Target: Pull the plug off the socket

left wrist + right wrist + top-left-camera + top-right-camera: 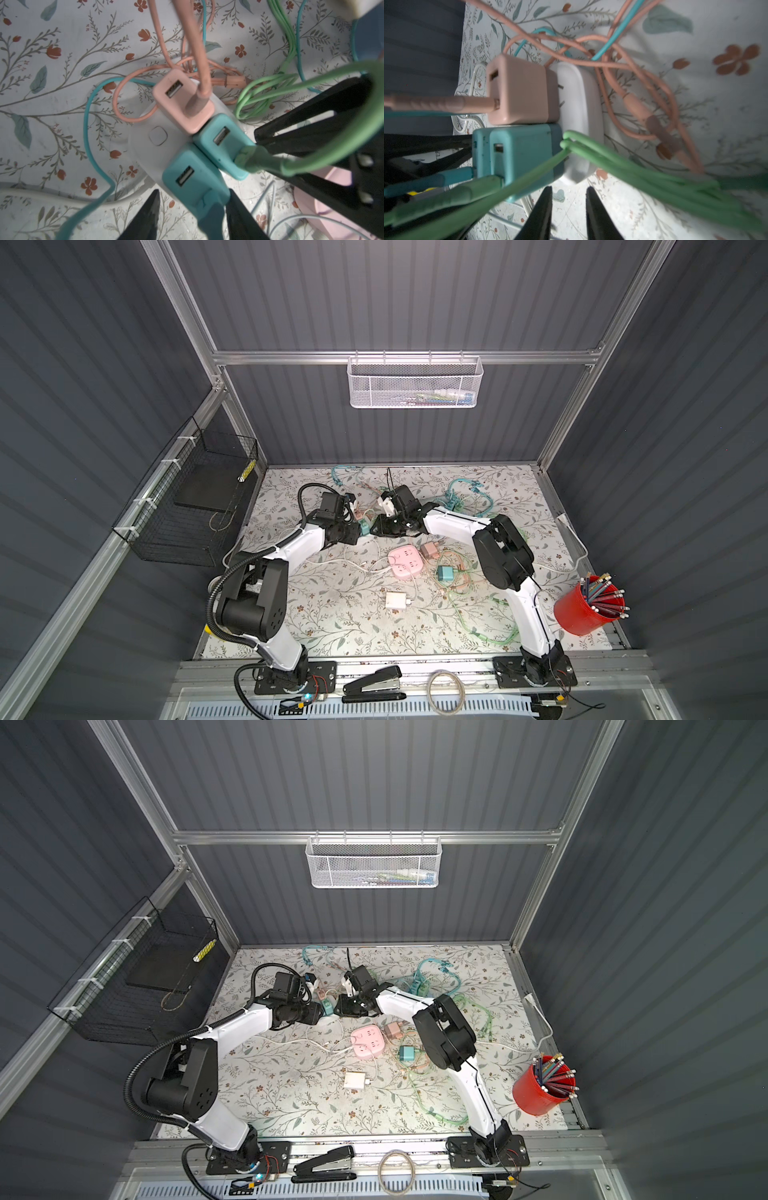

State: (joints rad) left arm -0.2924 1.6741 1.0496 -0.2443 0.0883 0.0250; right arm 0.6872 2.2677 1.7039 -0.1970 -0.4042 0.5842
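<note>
A teal plug point(187, 176), seated in a white socket point(145, 153), is straddled by the left gripper point(193, 192), its jaws slightly apart. The right gripper point(569, 188) is held narrowly parted and empty just beside the socket, found at eleven o'clock from a pink power cube point(405, 562).

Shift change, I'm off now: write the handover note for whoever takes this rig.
Left gripper: open, fingers flanking the nearer teal charger, not clamped.
Right gripper: open, empty, tips beside the white socket.
Things: pink charger, nearer teal charger and other teal charger all sit in the socket; pink shows some prong.
Done: nothing is out yet.
Left: steady the socket, clamp one charger, pull it free.
</note>
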